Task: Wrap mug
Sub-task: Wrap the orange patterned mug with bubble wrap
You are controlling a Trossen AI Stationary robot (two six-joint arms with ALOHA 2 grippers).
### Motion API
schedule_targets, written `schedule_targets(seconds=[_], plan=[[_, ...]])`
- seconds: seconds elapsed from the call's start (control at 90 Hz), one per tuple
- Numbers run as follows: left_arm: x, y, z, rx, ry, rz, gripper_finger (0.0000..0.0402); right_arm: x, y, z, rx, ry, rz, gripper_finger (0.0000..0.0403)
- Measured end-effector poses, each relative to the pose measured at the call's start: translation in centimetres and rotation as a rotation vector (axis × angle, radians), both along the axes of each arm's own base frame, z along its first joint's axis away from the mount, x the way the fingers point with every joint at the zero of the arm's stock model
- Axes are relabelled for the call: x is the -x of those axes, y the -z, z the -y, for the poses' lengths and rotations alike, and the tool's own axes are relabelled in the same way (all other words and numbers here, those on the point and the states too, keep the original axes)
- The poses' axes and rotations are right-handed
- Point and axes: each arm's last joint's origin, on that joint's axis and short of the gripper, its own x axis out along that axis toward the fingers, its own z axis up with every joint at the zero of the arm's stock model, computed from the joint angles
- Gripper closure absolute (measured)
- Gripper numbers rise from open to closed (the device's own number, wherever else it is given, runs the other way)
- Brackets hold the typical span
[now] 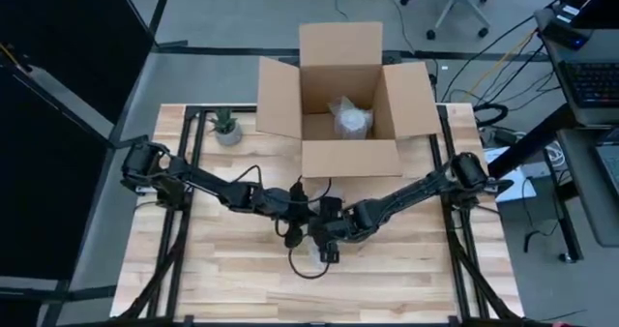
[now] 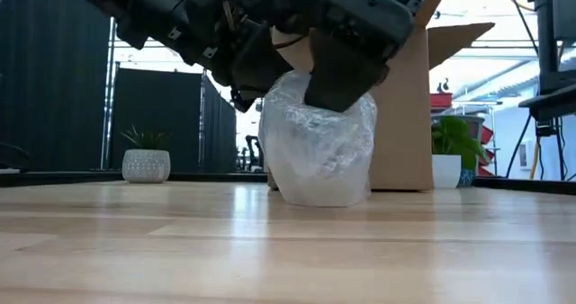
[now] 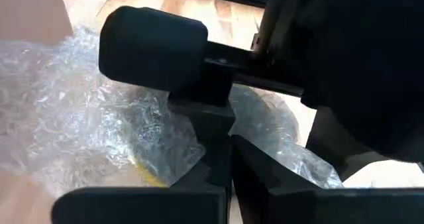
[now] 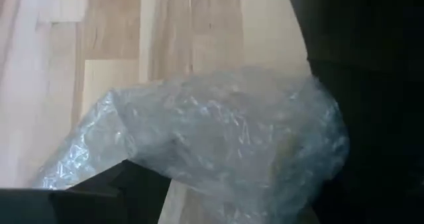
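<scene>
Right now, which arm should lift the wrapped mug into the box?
Right, probably. The right gripper sits directly on top of the bubble-wrapped mug, and its arm reaches from the side nearer the open cardboard box. The left gripper crowds the bundle's edge.

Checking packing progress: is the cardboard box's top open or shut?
Open. The brown cardboard box has all four flaps folded outward, and a bubble-wrapped bundle shows inside it.

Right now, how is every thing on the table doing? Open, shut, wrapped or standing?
Cardboard box: open, flaps spread.
Wrapped bundle in the box: covered in bubble wrap.
Bubble-wrapped mug: covered, resting on the table.
Potted plant: upright.
Left gripper, right gripper: at the bundle.
</scene>
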Motion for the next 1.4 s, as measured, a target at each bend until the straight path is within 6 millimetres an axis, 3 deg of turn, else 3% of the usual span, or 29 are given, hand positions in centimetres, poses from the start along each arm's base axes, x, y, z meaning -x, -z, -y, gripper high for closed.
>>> schedule_targets(seconds=[0.267, 0.589, 0.678, 0.822, 1.078, 1.256, 1.4], plan=[[-0.1, 0.2, 0.0, 0.000, 0.003, -0.007, 0.0401, 0.1, -2.8, 0.0, -0.029, -0.017, 0.021, 0.0119], [-0.1, 0.2, 0.1, 0.002, 0.006, -0.007, 0.0402, 1.5, -10.1, 0.4, -0.048, -0.017, 0.066, 0.0119], [-0.1, 0.2, 0.1, 0.001, 0.006, -0.007, 0.0402, 1.9, -10.8, 0.5, -0.064, -0.003, 0.080, 0.0119], [-0.1, 0.2, 0.1, 0.001, 0.005, -0.007, 0.0402, 1.3, -9.2, 0.2, -0.055, 0.000, 0.041, 0.0119], [-0.2, 0.2, 0.0, -0.004, -0.002, 0.002, 0.0401, -0.4, -2.2, -0.3, 0.009, -0.053, -0.107, 0.0119], [-0.1, 0.2, 0.1, 0.000, 0.006, -0.005, 0.0401, -1.3, 0.0, -0.4, 0.023, -0.056, -0.128, 0.0119], [-0.1, 0.2, 0.1, 0.001, 0.007, -0.006, 0.0401, -1.0, -0.4, -0.3, 0.019, -0.064, -0.136, 0.0119]])
